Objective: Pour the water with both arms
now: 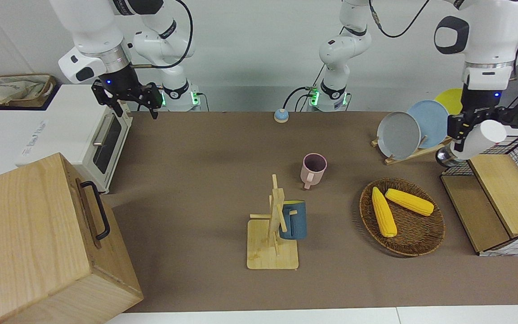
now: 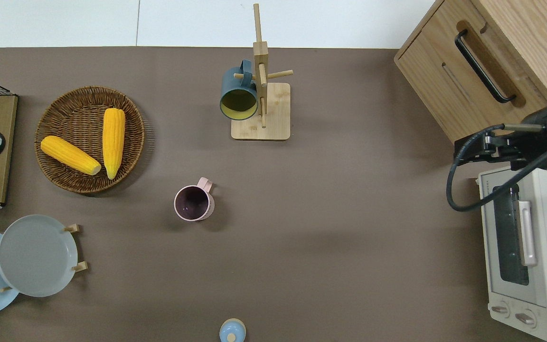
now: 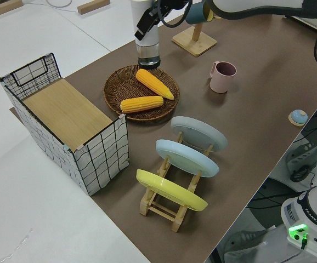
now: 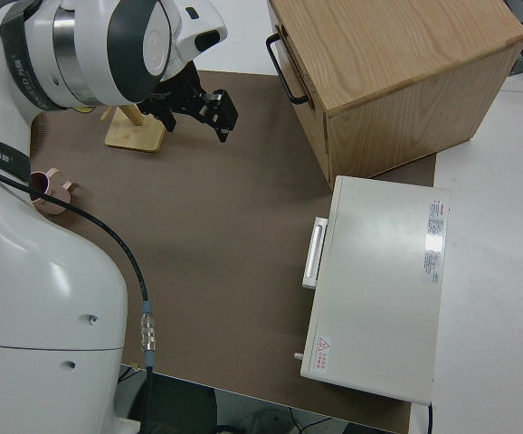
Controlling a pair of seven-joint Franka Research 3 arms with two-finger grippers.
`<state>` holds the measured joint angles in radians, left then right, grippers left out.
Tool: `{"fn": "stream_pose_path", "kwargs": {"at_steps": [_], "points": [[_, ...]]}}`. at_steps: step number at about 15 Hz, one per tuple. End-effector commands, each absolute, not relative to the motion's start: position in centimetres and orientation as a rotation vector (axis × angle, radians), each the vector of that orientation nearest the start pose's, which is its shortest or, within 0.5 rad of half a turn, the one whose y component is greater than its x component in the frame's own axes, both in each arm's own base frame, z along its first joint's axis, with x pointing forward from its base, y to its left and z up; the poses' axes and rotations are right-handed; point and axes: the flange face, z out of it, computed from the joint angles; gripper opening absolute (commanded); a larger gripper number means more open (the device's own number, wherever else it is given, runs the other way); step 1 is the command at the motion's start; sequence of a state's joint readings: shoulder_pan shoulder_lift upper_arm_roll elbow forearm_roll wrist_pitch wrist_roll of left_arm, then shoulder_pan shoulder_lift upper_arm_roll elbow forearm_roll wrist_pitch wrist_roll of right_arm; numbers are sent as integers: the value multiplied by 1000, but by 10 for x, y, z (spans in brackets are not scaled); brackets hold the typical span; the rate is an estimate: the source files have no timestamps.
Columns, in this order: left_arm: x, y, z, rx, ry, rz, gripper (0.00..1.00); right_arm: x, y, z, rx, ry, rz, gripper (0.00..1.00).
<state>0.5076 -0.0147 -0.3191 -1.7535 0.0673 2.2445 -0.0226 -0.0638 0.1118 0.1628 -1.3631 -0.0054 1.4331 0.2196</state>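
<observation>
the left end effector [image 1: 465, 130] is closed around a clear bottle with a white cap [image 1: 479, 139], lifted and tilted over the wooden lid of the wire basket [image 1: 506, 198] at the left arm's end of the tabletop [image 1: 205, 189]; some water shows in the bottle's bottom in the overhead view

the right end effector [image 1: 135, 100] hangs empty with its fingers apart, over the corner of the white toaster oven [image 1: 101, 139] at the right arm's end, near the wooden box [image 1: 38, 243]

a pink mug [image 1: 314, 169] stands upright near the middle of the tabletop, well apart from both end effectors. farther from the robots, a blue mug [image 1: 294, 219] hangs on a wooden mug tree [image 1: 273, 234]. a round wicker tray [image 1: 414, 236] with two corn cobs [image 1: 383, 211] lies between the pink mug and the wire basket. nearer to the robots than the tray, plates [image 1: 398, 135] stand in a wooden rack
</observation>
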Motion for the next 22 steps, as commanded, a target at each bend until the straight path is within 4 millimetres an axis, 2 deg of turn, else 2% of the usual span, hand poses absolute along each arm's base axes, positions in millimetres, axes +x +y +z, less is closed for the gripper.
{"fn": "stream_pose_path", "kwargs": {"at_steps": [1,5,12,16,22], "points": [[611,175,645,-2867,-257,-845,114,568,47,647,-3124,168,59,990],[610,237,644,-2834,-274,-982,102,568,47,647,-3124,168,59,990],[588,322,615,-2903,-178,-1085,102,568,47,647,-3124,171,59,990],[580,348,602,-2893,-135,-1166,102,568,47,647,-3124,168,59,990],[579,354,557,-2870,-51,-1211,119,568,47,647,-3124,168,59,990]]}}
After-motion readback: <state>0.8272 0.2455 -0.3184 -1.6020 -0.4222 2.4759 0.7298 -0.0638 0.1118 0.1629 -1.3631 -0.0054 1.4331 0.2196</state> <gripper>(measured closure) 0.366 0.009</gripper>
